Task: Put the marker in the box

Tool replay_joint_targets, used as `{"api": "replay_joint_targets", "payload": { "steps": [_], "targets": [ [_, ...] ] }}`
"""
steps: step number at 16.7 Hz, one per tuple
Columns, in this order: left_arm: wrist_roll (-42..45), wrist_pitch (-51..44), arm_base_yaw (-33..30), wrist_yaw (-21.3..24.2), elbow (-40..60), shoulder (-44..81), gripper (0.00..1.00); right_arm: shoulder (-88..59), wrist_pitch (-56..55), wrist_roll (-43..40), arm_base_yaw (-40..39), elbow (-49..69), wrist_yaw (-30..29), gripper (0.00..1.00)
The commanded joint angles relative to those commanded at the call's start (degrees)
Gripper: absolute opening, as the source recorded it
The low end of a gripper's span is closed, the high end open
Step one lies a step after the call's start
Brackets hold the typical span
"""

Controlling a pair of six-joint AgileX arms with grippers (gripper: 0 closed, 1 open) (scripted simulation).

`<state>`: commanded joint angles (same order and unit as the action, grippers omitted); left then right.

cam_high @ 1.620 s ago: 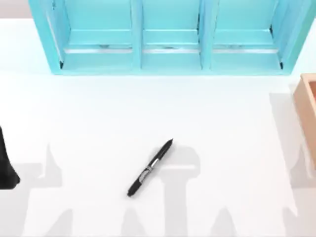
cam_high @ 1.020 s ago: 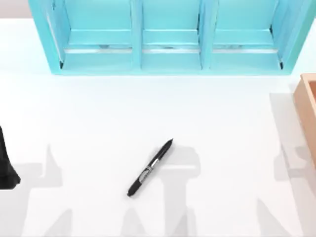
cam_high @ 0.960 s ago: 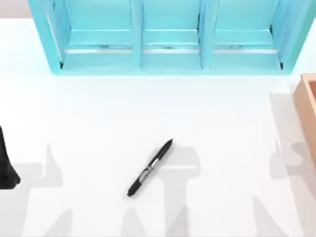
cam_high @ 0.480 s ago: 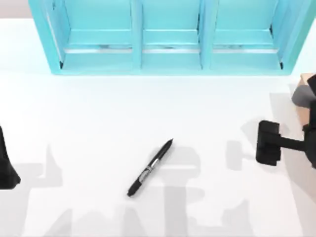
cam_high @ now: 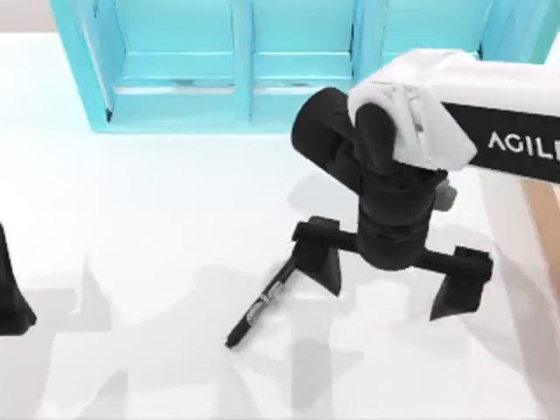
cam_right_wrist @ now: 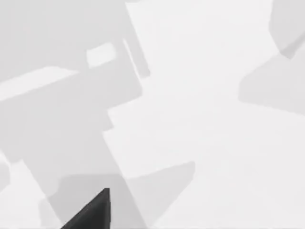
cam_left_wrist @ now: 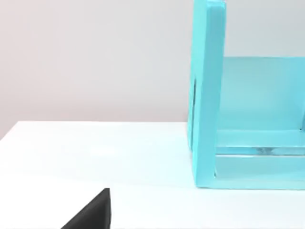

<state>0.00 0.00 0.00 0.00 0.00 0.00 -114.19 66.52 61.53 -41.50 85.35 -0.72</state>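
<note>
The black marker (cam_high: 255,311) with its silver clip lies slanted on the white table, near the middle front. My right gripper (cam_high: 390,268) hangs open just to the marker's right, fingers spread wide. One finger (cam_high: 318,254) covers the marker's far, pointed end; the other finger (cam_high: 458,282) is further right. Nothing sits between them. A sliver of the tan box (cam_high: 549,219) shows at the right edge, behind the right arm. In the right wrist view, a black fingertip (cam_right_wrist: 90,214) hovers over bare shadowed table.
A large turquoise shelf unit (cam_high: 297,70) with three compartments runs along the back of the table; its side wall (cam_left_wrist: 207,95) appears in the left wrist view. My left arm (cam_high: 10,297) stays parked at the left edge.
My right arm has swung in from the right edge toward the table's middle, and its open gripper now hangs over the marker's far end. The marker and left arm have not moved.
</note>
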Motion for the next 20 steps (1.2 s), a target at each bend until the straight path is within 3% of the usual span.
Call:
{"api": "replay_joint_targets", "payload": {
  "steps": [4, 8, 16, 20],
  "targets": [
    [0.00, 0.00, 0.00, 0.00, 0.00, 0.00, 1.00, -11.95, 4.47, 11.64, -3.46, 18.23, 0.61, 1.00],
    [0.00, 0.00, 0.00, 0.00, 0.00, 0.00, 1.00, -17.20, 5.32, 18.81, -4.76, 28.82, 0.82, 1.00],
    [0.00, 0.00, 0.00, 0.00, 0.00, 0.00, 1.00, -17.75, 5.03, 20.01, -4.60, 30.32, 0.84, 1.00],
    [0.00, 0.00, 0.00, 0.00, 0.00, 0.00, 1.00, -19.92, -1.26, 19.99, -4.83, 26.07, 0.84, 1.00]
  ]
}}
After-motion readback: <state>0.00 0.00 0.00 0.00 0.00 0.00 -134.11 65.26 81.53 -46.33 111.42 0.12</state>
